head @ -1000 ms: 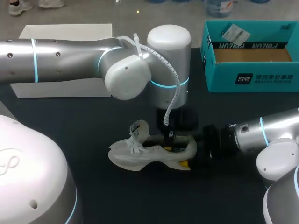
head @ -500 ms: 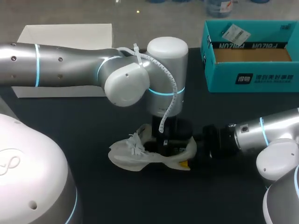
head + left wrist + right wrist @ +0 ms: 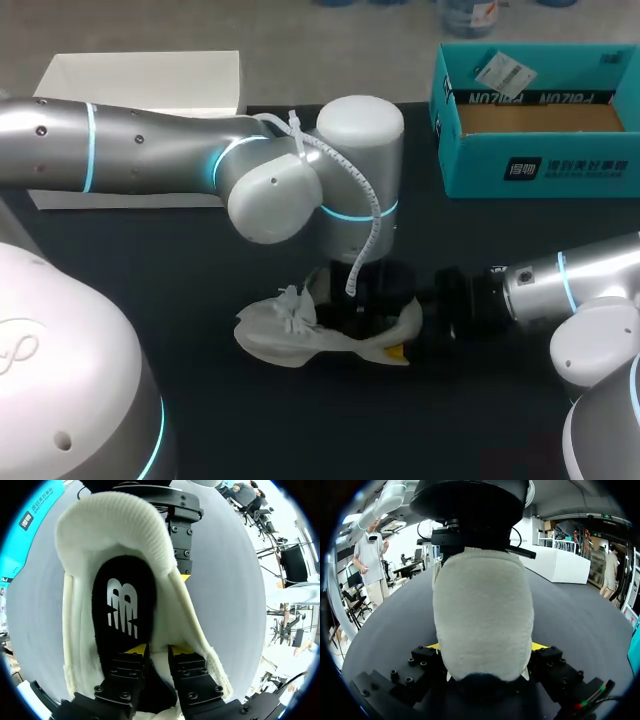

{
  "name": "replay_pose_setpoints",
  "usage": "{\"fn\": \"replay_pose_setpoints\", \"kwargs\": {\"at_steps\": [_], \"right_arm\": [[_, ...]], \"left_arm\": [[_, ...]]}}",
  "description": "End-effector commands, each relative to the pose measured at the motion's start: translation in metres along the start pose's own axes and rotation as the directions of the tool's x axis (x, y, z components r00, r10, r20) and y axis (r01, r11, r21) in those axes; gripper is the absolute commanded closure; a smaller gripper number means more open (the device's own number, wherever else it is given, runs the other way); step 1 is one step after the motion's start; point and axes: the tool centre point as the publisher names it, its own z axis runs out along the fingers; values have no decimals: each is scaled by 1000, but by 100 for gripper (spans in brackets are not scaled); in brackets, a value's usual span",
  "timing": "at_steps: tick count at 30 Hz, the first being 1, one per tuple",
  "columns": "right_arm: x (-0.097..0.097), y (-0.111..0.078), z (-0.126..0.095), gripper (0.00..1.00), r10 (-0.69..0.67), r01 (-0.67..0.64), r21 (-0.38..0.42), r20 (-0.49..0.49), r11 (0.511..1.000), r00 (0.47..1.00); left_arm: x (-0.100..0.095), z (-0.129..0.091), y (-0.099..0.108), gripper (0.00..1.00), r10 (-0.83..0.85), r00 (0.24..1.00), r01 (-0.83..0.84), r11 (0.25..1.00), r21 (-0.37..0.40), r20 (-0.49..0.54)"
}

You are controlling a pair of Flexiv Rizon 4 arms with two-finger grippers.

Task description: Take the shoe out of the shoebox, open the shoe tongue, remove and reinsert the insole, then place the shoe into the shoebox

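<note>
— Tabletop (image 3: 150,300), mid-session: where's the white shoe (image 3: 270,337)?
— Lying there, heel clamped in the right gripper (image 3: 487,647). Inside it, the left gripper (image 3: 157,652) sits at the black insole (image 3: 122,580); its jaws are opening.

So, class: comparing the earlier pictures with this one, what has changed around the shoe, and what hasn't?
The left arm came down, lowering the left gripper into the opening of the shoe, over the insole. The right gripper stayed shut on the shoe's heel; the shoe and the shoebox kept their places.
</note>
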Motion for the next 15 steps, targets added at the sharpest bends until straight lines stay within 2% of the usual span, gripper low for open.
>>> {"fn": "replay_pose_setpoints", "kwargs": {"at_steps": [1, 4, 10, 15], "right_arm": [[0, 3, 4, 100, 2, -2, 6, 1, 1000, 1000], [0, 3, 4, 100, 2, -2, 6, 1, 1000, 1000], [0, 3, 4, 100, 2, -2, 6, 1, 1000, 1000], [0, 3, 4, 100, 2, -2, 6, 1, 1000, 1000]], "left_arm": [[3, 5, 1, 59, -4, 1000, 4, 1000, 16, 2], [5, -1, 4, 64, -10, 1000, 10, 1000, 15, -11], [9, -13, 4, 61, -1, 1000, 0, 999, 47, 18], [6, -10, 3, 60, -1, 999, 0, 999, 40, 39]]}}
